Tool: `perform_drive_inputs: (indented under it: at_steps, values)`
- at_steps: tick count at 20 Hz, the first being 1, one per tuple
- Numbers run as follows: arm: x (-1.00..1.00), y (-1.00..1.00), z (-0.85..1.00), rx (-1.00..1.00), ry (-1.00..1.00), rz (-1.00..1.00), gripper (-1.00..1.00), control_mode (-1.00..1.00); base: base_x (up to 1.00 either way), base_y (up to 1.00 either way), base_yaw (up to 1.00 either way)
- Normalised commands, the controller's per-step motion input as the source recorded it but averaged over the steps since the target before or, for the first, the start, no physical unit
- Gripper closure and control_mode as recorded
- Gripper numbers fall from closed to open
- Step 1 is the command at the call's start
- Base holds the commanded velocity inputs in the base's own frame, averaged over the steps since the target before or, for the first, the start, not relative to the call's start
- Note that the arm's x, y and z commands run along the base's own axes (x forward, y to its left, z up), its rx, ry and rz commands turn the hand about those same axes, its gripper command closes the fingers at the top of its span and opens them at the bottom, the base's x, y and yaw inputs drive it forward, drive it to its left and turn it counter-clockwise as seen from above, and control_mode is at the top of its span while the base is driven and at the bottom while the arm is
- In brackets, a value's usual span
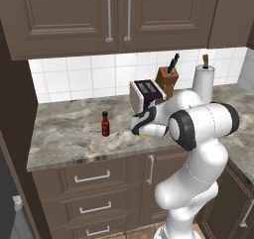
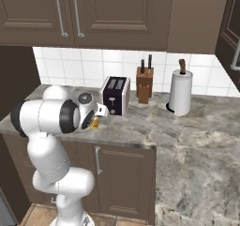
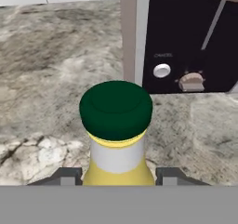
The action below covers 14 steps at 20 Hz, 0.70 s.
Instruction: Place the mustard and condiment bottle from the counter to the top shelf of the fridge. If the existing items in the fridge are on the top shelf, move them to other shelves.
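The mustard (image 3: 118,165), a yellow bottle with a green cap, stands on the counter (image 3: 46,79) just in front of the toaster. My gripper (image 3: 118,177) is down over it, and its fingertips (image 3: 69,176) press against both sides of the yellow body, so it is shut on the bottle. From the base, a sliver of the mustard (image 1: 144,135) (image 2: 95,123) shows under the hand (image 1: 141,126). The condiment bottle (image 1: 105,124), dark red with a black cap, stands upright to the left, apart from the hand. The fridge, its top shelf and the existing items are out of view.
A toaster (image 1: 146,91) (image 2: 115,95) stands close behind the mustard. A knife block (image 1: 167,79) and a paper towel roll (image 1: 203,82) are further back on the right. Wall cabinets hang overhead. Bare counter (image 1: 64,134) lies left of the red bottle.
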Motion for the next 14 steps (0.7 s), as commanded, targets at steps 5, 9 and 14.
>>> perform_drive_inputs:
  at_steps: [5,9,14]
  values:
    - [-0.87,0.0,0.84,0.0,-0.23,0.0,1.0,-1.0,0.0,0.0,0.0]
    - [-1.0,0.0,1.0,0.0,-0.24,-0.01,1.0,-1.0,0.0,0.0,0.0]
    - [-1.0,-0.02,1.0,0.0,-0.13,-0.05,1.0,-1.0,0.0,0.0,0.0]
